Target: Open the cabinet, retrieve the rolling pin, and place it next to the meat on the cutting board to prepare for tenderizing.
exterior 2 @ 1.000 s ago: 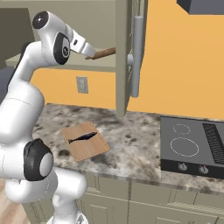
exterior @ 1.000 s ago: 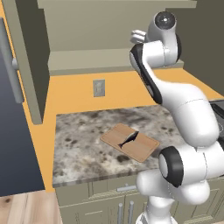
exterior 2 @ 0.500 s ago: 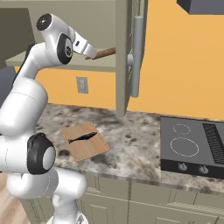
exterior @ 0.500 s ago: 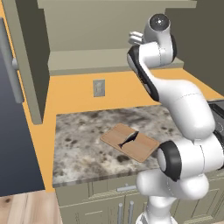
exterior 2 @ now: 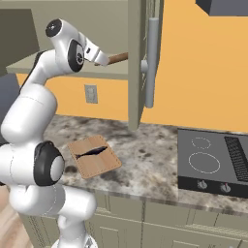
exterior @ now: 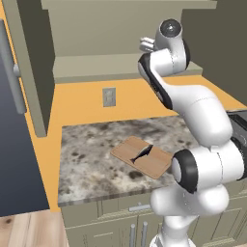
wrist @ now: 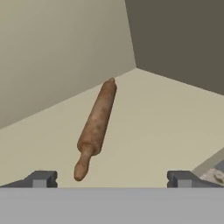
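Note:
The cabinet (exterior: 125, 34) stands open, its doors swung out to both sides. The rolling pin (wrist: 96, 124), a reddish-brown cylinder, lies on the cabinet's bottom shelf, and its end pokes out past the hand (exterior 2: 117, 58). My gripper (wrist: 111, 179) is open just short of the pin's near handle, with nothing between the fingertips (wrist: 41, 178). It reaches into the cabinet (exterior 2: 98, 54) at shelf height (exterior: 145, 45). Below on the counter lies the cutting board (exterior: 143, 157) (exterior 2: 94, 158), with the dark meat (exterior: 144, 151) (exterior 2: 92, 152) across its middle.
The right cabinet door (exterior 2: 137, 63) with its long silver handle (exterior 2: 151, 63) hangs open right of the hand. The left door (exterior: 30, 62) stands open at the far left. A wall outlet (exterior: 109, 96) sits above the speckled counter (exterior: 91, 159). A black cooktop (exterior 2: 213, 162) lies to the right.
The arm has shifted slightly left and further into the cabinet, bringing the open gripper a little closer to the rolling pin. The pin, board and meat have not moved.

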